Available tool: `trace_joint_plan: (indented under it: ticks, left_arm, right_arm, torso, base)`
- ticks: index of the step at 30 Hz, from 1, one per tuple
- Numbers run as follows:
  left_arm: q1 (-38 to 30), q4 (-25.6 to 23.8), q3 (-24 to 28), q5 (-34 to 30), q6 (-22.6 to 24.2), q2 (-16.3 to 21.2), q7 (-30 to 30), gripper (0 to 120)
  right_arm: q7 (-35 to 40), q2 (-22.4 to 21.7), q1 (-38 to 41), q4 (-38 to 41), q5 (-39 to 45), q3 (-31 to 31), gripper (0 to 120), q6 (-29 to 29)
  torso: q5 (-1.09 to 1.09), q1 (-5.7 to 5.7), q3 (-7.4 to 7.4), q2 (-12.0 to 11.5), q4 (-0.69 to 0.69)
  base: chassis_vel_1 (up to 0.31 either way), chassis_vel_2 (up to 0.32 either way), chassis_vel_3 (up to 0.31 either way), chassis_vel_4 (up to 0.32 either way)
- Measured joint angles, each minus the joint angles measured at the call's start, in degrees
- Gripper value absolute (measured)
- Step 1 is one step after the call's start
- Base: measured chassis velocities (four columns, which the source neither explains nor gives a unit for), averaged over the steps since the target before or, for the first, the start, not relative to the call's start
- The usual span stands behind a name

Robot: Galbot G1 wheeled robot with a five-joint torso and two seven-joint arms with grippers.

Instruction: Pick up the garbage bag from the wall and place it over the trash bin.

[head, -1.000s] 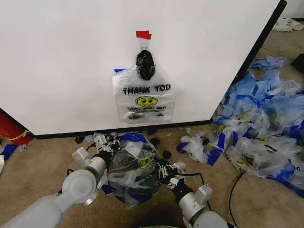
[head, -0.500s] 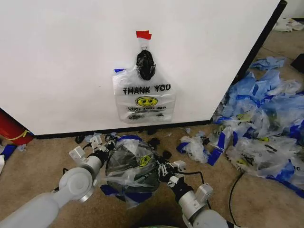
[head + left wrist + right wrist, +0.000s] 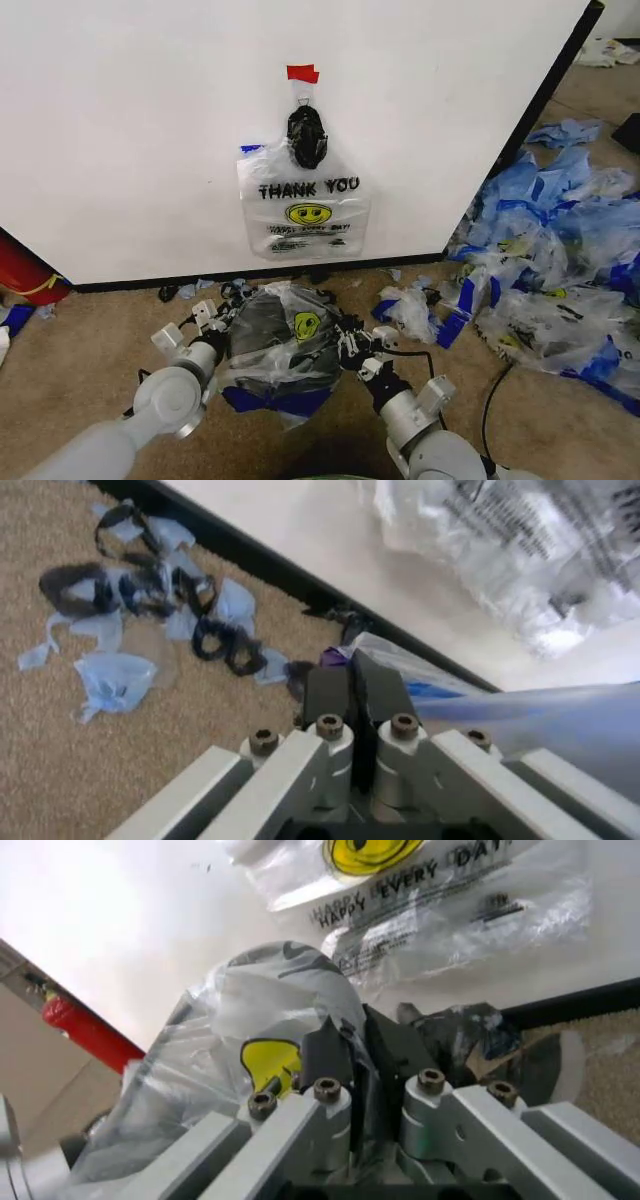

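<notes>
The left gripper [image 3: 207,322] is pressed together on the blue edge of the garbage bag [image 3: 285,340], which is draped over the trash bin [image 3: 265,320]. On the bin's opposite side the right gripper [image 3: 352,349] pinches the clear plastic. Beyond the bin stands the wall [image 3: 130,130], where another printed bag [image 3: 303,205] hangs under red tape [image 3: 301,73]

A carpeted test room: white wall [image 3: 130,130] panel, used bags [image 3: 560,270] strewn across the floor
</notes>
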Motion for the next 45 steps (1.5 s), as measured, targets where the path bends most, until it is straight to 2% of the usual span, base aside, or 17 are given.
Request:
trace_joint_plan:
  ticks: [6, 9, 13, 14, 16, 18, 22, 23, 28, 31, 34, 39, 42, 45]
  left_arm:
    - [-0.91, -0.95, -0.12, 0.73, -0.21, 0.09, -0.56, 0]
    - [-1.92, -1.89, -0.29, 0.67, -0.21, 1.18, -0.85, 5]
    - [-2.39, -3.58, -0.76, 0.34, -0.22, 3.02, -1.38, 18]
    - [-2.19, -4.16, -1.14, 0.19, -0.21, 3.56, -1.51, 26]
    - [-0.78, -5.84, -2.58, -0.24, 0.01, 4.95, -1.71, 35]
    - [-0.20, -6.37, -3.10, -0.27, 0.05, 5.43, -1.72, 38]
    - [2.35, -8.03, -5.32, 0.06, 0.05, 8.34, -1.73, 56]
    - [2.35, -8.03, -5.32, 0.06, 0.05, 8.34, -1.73, 56]
    - [3.83, -8.36, -6.57, 0.69, -0.10, 9.29, -1.77, 78]
    - [4.18, -8.42, -6.50, 1.01, -0.09, 9.27, -1.83, 85]
    - [4.49, -8.33, -6.40, 2.12, -0.16, 8.74, -2.03, 97]
    - [5.31, -10.15, -7.77, 4.12, -0.44, 9.59, -2.34, 100]
    - [5.85, -13.26, -8.70, 6.47, -0.50, 10.67, -2.30, 100]
    - [7.40, -17.99, -9.99, 7.36, 0.49, 11.28, -4.96, 100]
  right_arm:
    - [-0.12, -0.22, -0.40, -0.09, -0.09, 0.83, 1, 0.15]
    - [-0.17, 0.01, -0.43, -0.66, -0.20, 0.99, 1, 0.20]
    - [-0.17, 0.41, -0.30, -1.66, -0.63, 1.01, 1, 0.26]
    - [-0.18, 0.56, -0.19, -2.05, -0.80, 1.01, 1, 0.31]
    - [-0.21, 0.84, 0.07, -2.92, -1.00, 1.01, 1, 0.41]
    - [-0.23, 0.88, 0.13, -3.09, -1.02, 1.01, 1, 0.41]
    - [-0.35, 1.31, 0.27, -3.64, -1.11, 0.99, 1, 0.48]
    - [-0.35, 1.31, 0.27, -3.64, -1.11, 0.99, 1, 0.48]
    - [-0.38, 1.48, -0.09, -3.37, -1.12, 1.77, 1, 0.52]
    - [-0.38, 1.43, -0.28, -2.99, -1.07, 2.02, 1, 0.54]
    - [-0.39, 1.27, -0.60, -2.35, -0.95, 2.78, 1, 0.58]
    - [-0.42, 0.83, -0.80, -2.78, -0.88, 3.96, 1, 1.00]
    - [-0.42, 1.04, -1.11, -3.46, -0.88, 5.59, 1, 1.27]
    - [-0.44, 1.44, -0.78, -4.53, -0.85, 6.68, 1, 1.56]
  torso:
    - [-0.01, 0.00, 0.00, 0.00, 0.00]
    - [0.03, 0.00, 0.00, 0.00, -0.01]
    - [0.00, 0.00, 0.00, 0.00, 0.00]
    - [0.00, 0.00, 0.00, 0.00, 0.00]
    - [0.01, 0.00, 0.00, 0.00, 0.02]
    - [-0.01, 0.00, 0.00, 0.00, 0.01]
    - [0.01, 0.00, 0.00, 0.00, 0.00]
    - [0.01, 0.00, 0.00, 0.00, 0.00]
    - [0.00, 0.00, 0.00, 0.00, 0.00]
    - [0.00, 0.00, 0.00, 0.00, 0.00]
    - [-0.02, 0.00, 0.00, 0.00, 0.00]
    - [0.02, 0.00, 0.00, 0.00, 0.00]
    - [0.00, 0.00, 0.00, 0.00, -0.01]
    - [0.01, 0.00, 0.00, 0.00, 0.00]
  base:
    - [0.000, 0.000, 0.000, 0.000]
    - [0.000, 0.000, 0.000, 0.000]
    - [0.000, 0.000, 0.000, 0.000]
    - [0.000, 0.000, 0.000, 0.000]
    - [0.000, 0.000, 0.000, 0.000]
    - [0.000, 0.000, 0.000, 0.000]
    - [0.000, 0.000, 0.000, 0.000]
    - [0.000, 0.000, 0.000, 0.000]
    - [0.000, 0.000, 0.000, 0.000]
    - [0.000, 0.000, 0.000, 0.000]
    - [0.000, 0.000, 0.000, 0.000]
    - [0.000, 0.000, 0.000, 0.000]
    - [0.000, 0.000, 0.000, 0.000]
    - [0.000, 0.000, 0.000, 0.000]
